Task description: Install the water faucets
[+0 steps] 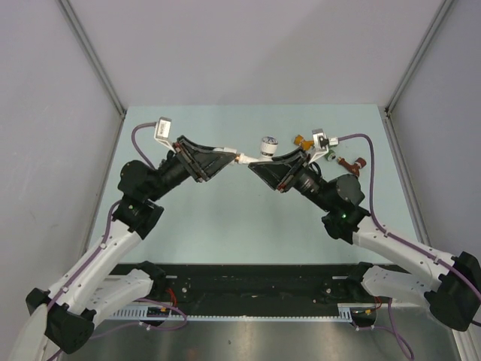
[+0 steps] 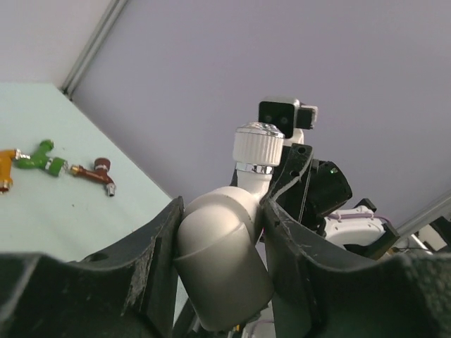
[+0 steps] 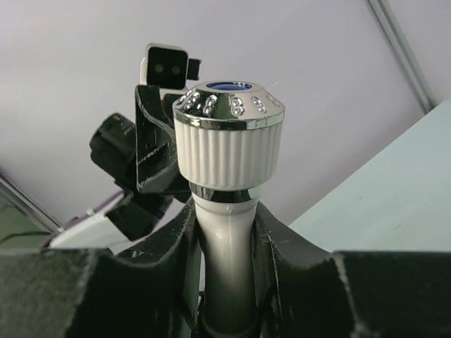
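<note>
My left gripper (image 1: 228, 156) (image 2: 222, 211) is shut on a stubby white pipe connector (image 2: 220, 257), held above the table. My right gripper (image 1: 259, 162) (image 3: 225, 218) is shut on the stem of the white faucet (image 3: 227, 243), whose ribbed, silver-capped knob (image 1: 268, 144) (image 2: 258, 146) (image 3: 229, 134) points up. The faucet's body meets the connector between the two grippers; I cannot tell how far it is seated. The orange faucet (image 1: 303, 141) (image 2: 5, 167), green faucet (image 1: 331, 154) (image 2: 36, 160) and dark red faucet (image 1: 352, 162) (image 2: 95, 171) lie on the table.
The pale green table (image 1: 225, 218) is walled by grey panels on three sides. The loose faucets lie at the back right, just behind my right arm (image 1: 338, 195). A black rail (image 1: 248, 286) runs along the near edge between the arm bases.
</note>
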